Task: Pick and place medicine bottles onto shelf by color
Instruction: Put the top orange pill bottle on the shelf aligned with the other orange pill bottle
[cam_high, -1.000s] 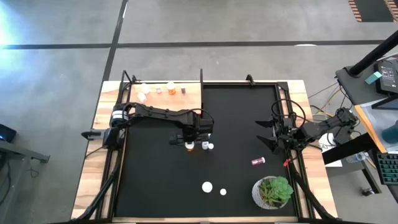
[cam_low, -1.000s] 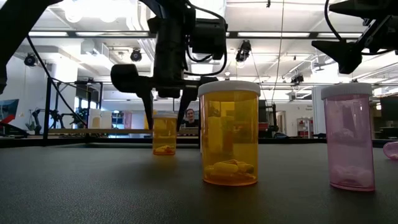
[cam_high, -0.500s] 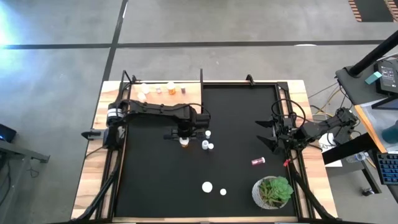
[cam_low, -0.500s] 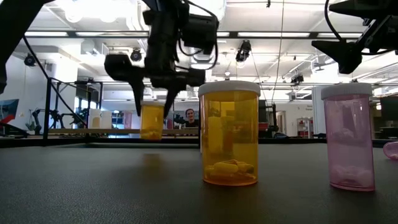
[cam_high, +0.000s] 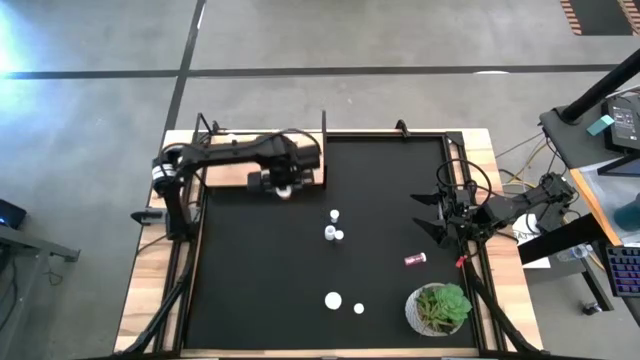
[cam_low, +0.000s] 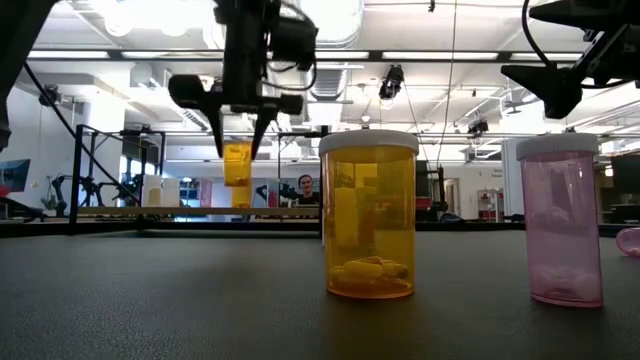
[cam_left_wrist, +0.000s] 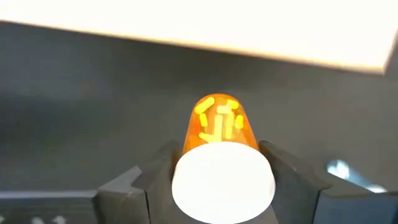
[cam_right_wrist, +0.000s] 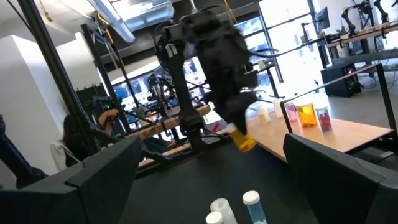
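Note:
My left gripper (cam_high: 284, 186) points down over the near edge of the light-wood shelf (cam_high: 230, 172), shut on an orange medicine bottle (cam_low: 237, 166) with a white cap. The shelf also carries orange and pink bottles (cam_right_wrist: 306, 116). On the black mat stand three small white-capped bottles (cam_high: 333, 226), a pink bottle (cam_high: 415, 259) lies on its side, and two more white caps (cam_high: 344, 303) show nearer the front. An orange bottle (cam_low: 368, 215) and a pink one (cam_low: 560, 220) stand close to the low camera. My right gripper (cam_high: 430, 215) waits open at the mat's right edge. My left gripper pinches the orange bottle at its white-capped top (cam_left_wrist: 181, 177) between its two fingers, one finger (cam_left_wrist: 158, 171) on each side. The fingers come from above, pointing down. The bottle hangs upright below them, lifted clear of the mat.
A green plant in a white pot (cam_high: 440, 307) stands at the mat's near right corner. Thin black posts (cam_high: 323, 150) rise at the shelf's edges. Bare mat lies between the shelf and the three bottles.
My left gripper has risen and gone toward the table's far left corner, up to the shelf, still shut on the orange bottle. The bottle has come off the mat beside the other bottles and now hangs upright, clear of it.

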